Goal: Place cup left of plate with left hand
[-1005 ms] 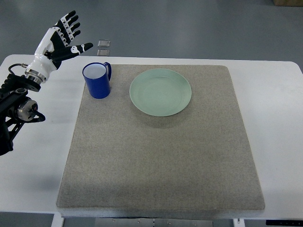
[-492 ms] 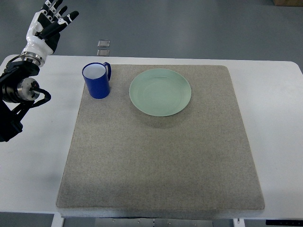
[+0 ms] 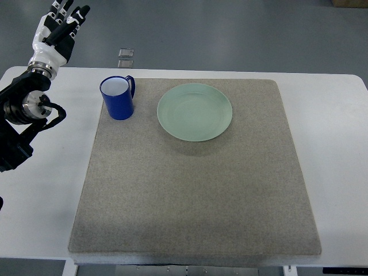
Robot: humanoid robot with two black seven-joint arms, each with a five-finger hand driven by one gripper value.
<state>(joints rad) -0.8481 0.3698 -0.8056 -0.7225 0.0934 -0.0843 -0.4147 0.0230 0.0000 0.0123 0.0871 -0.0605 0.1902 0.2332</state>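
While the left hand (image 3: 57,30) was held up past the far left corner of the white table (image 3: 333,144), its fingers (image 3: 79,14) were extended and relaxed, and nothing was gripped in them. Its black arm (image 3: 23,123) was seen entering from the left edge of the view. A blue cup (image 3: 118,98) was stood upright on the grey mat (image 3: 195,190), near the mat's far left corner, with its white inside showing and its handle turned toward the far right. It was set just left of a pale green plate (image 3: 195,111), a narrow strip of mat being left between the two. The hand was kept well apart from the cup. Two small clear squares (image 3: 125,58) were seen on the floor beyond the table.
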